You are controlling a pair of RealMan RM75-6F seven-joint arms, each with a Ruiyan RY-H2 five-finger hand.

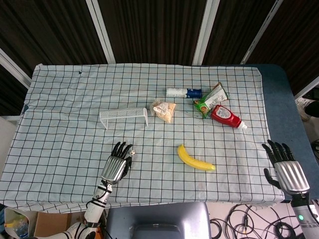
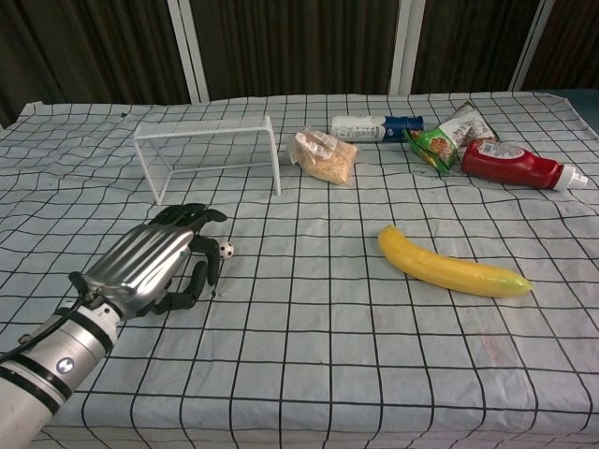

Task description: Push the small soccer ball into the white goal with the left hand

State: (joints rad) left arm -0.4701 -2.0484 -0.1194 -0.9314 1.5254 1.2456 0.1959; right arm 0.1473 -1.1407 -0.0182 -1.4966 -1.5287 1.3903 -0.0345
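Observation:
The small soccer ball (image 2: 226, 250) (image 1: 132, 152) lies on the checked cloth in front of the white goal (image 2: 208, 154) (image 1: 124, 117). My left hand (image 2: 156, 261) (image 1: 116, 165) hovers just left of and behind the ball, palm down, fingers spread and slightly curled, fingertips right beside the ball; contact cannot be told. It holds nothing. The goal's mouth faces the ball, about two grid squares beyond it. My right hand (image 1: 286, 167) rests open at the table's near right corner, seen only in the head view.
A banana (image 2: 450, 266) lies right of the ball. Beyond the goal's right post sit a snack bag (image 2: 324, 155), a white-and-blue bottle (image 2: 376, 126), a green packet (image 2: 444, 136) and a red ketchup bottle (image 2: 518, 166).

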